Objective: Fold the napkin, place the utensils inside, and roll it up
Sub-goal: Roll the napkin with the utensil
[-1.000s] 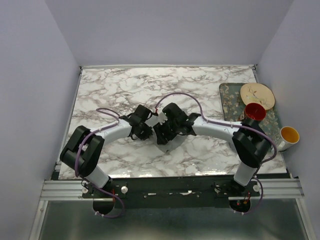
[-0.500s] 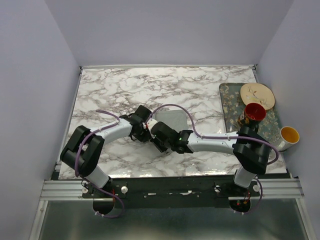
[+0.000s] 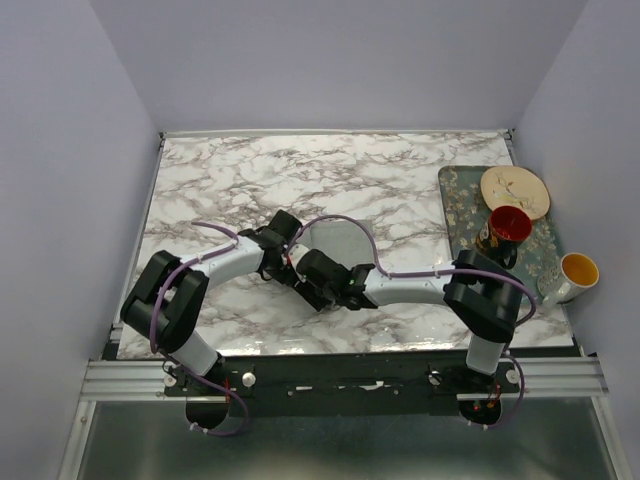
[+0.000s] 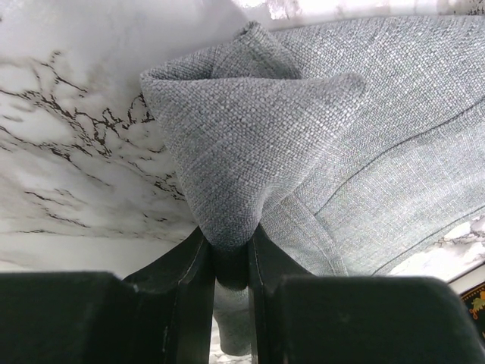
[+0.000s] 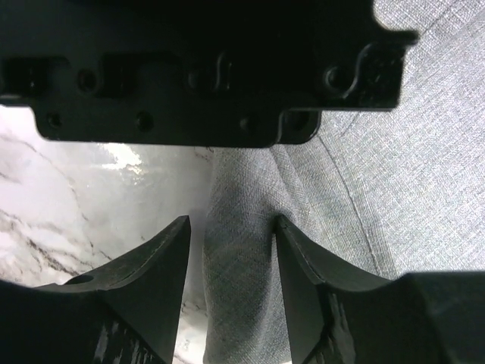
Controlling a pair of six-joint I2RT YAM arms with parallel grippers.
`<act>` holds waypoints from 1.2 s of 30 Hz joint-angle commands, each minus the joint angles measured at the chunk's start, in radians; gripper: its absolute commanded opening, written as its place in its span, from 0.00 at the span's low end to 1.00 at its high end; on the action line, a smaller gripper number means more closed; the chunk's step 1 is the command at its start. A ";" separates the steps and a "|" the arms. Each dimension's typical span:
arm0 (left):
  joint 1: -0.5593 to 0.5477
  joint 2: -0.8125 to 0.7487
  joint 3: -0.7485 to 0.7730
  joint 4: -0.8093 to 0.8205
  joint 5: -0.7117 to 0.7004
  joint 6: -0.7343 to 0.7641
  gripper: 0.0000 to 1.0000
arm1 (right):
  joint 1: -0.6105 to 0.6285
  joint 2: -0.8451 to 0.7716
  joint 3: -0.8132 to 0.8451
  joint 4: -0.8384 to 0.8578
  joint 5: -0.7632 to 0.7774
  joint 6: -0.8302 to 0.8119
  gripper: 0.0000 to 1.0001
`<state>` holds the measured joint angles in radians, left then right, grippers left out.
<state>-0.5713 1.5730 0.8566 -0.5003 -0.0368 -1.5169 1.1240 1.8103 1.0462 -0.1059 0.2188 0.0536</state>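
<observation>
Top external: our right tool (image 5: 231, 235) has swung nearer, jaws apart astride a ridge of thin grey-green cloth napkin (image 4: 364, 152). Our left tool (image 4: 229, 246) pinches a bunch; we're mid-fold.

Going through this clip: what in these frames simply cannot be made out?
- Utensils: seen in no view.
- Napkin: top view, largely covered by the left arm and right arm, so its outline is hidden; both wrist views cut it off at their edges.
- Right claw: right wrist view, fingers straddle a napkin fold; whether they pinch it is unclear.
- Right wrist view, upper part: blocked by a black housing.
</observation>
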 commanded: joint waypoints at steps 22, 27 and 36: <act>0.194 -0.263 -0.186 0.206 0.081 0.190 0.86 | -0.156 0.015 -0.147 0.224 -0.491 0.083 0.01; 0.235 -0.344 -0.202 0.184 0.064 0.284 0.87 | -0.289 0.040 -0.146 0.267 -0.781 0.159 0.01; 0.171 -0.363 -0.261 0.195 0.130 0.290 0.87 | -0.409 0.167 -0.147 0.362 -1.211 0.334 0.00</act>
<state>-0.3477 1.2190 0.6239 -0.3157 0.0738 -1.2518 0.7380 1.8969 0.9249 0.2081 -0.7288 0.2810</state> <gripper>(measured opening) 0.871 0.044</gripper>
